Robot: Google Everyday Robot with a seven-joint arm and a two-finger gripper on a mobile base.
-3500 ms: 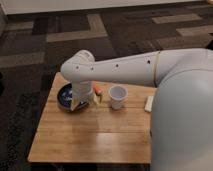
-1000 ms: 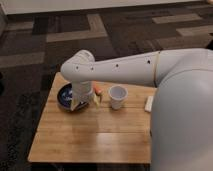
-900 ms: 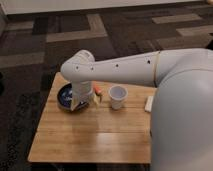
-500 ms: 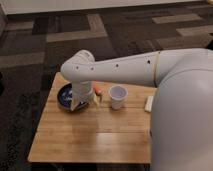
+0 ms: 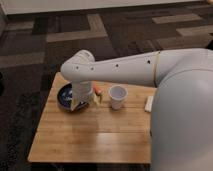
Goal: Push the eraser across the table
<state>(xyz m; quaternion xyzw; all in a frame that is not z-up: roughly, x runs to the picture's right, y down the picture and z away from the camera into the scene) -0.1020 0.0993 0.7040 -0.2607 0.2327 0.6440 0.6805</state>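
Nothing is recorded as moved since earlier. Gripper is held well above the table by a dark bowl; it is part open. A small orange item is set just beside it, left of the white cup.

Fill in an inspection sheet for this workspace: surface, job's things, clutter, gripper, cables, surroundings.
Surface: light wooden plank table.
Job's things: eraser, not in view.
Clutter: dark bowl at the left; white cup upright; flat white block near the right edge; small orange item between bowl and cup.
Gripper: gripper well above the bowl's right rim, just left of the orange item.
Cables: nothing seen.
Surroundings: dark patterned carpet.
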